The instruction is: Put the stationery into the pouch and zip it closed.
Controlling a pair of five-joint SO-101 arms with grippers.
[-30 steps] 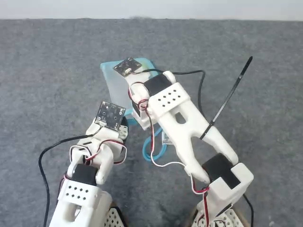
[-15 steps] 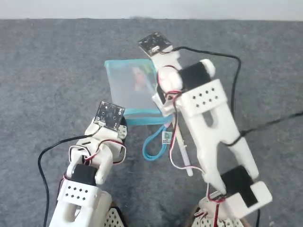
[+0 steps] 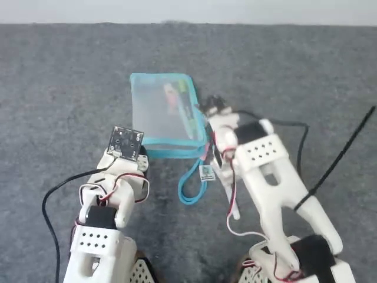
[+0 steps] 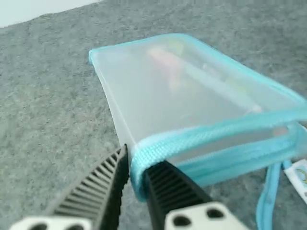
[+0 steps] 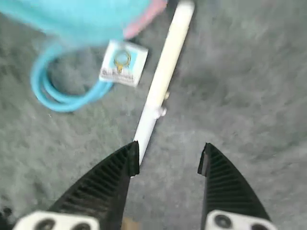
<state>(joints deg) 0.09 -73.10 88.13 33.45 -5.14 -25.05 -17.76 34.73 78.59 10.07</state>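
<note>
Clamped left gripper [image 4: 137,164] on floppy pouch [image 4: 182,96] corner — spread right gripper [image 5: 170,149] over light, probably slick pen [image 5: 163,81]; best gripped mid-barrel.

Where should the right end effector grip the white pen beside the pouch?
On the white pen, the barrel half nearer the right end effector, from above, jaws across it: it lies flat on the mat, and the tag crowds its far half.

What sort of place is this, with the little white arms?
Likely a robotics workbench for practice tasks: two white plastic arms with loose cables stand on a grey felt-like mat, with a translucent turquoise-edged zip pouch and a white pen as props.
</note>
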